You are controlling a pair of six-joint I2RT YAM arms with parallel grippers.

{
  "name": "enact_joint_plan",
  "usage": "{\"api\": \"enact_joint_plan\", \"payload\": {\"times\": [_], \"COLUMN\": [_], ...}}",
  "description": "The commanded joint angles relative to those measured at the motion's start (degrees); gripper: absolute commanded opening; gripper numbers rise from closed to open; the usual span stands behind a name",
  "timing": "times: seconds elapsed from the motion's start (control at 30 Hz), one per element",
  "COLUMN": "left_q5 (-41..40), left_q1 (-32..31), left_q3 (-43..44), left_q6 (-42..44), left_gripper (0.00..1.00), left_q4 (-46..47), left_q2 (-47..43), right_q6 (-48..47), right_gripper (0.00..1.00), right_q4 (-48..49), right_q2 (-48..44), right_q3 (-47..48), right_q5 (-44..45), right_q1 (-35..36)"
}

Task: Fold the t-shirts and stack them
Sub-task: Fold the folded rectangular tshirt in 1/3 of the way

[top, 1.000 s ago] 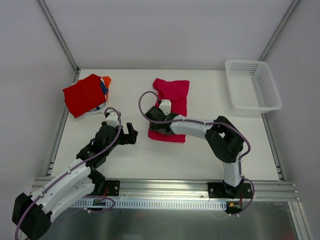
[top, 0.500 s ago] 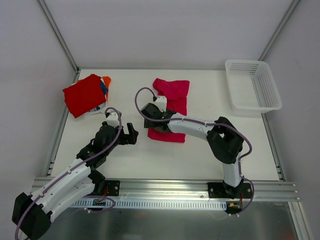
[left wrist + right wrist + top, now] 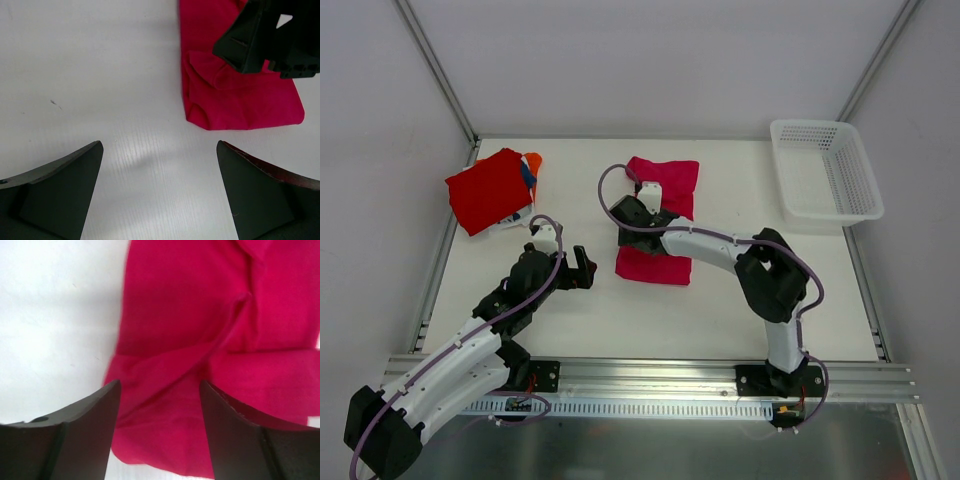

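A magenta-pink t-shirt lies partly folded at the table's middle. It also shows in the right wrist view and the left wrist view. My right gripper is open and hovers over the shirt's left side, with the cloth under its spread fingers. My left gripper is open and empty over bare table, left of the shirt's near corner. A plain red folded shirt tops a stack at the far left, with orange, blue and white edges showing beneath it.
A white mesh basket stands at the far right corner. Metal frame posts run along the table's left and right edges. The right gripper's black body shows in the left wrist view, over the magenta shirt.
My right gripper has moved away from me along the magenta shirt's left side, only a little, within its near half. The left arm has not moved.
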Motion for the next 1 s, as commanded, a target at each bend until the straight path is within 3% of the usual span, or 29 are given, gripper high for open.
{"api": "enact_joint_plan", "payload": {"times": [0.0, 0.4, 0.97], "left_q5": [0.8, 1.4, 1.5], "left_q1": [0.0, 0.1, 0.1], "left_q3": [-0.3, -0.9, -1.0], "left_q6": [-0.8, -1.2, -1.4], "left_gripper": [0.99, 0.99, 0.99], "left_q4": [1.7, 1.8, 1.8], "left_q2": [-0.7, -1.5, -0.7], "right_q6": [2.6, 9.0, 6.2], "right_gripper": [0.65, 0.64, 0.63], "right_q4": [0.8, 1.5, 1.3], "right_q2": [-7.0, -11.3, -9.6], "right_q3": [-6.0, -18.5, -15.3], "right_q5": [1.1, 3.4, 4.8], "right_q1": [1.3, 1.6, 0.6]}}
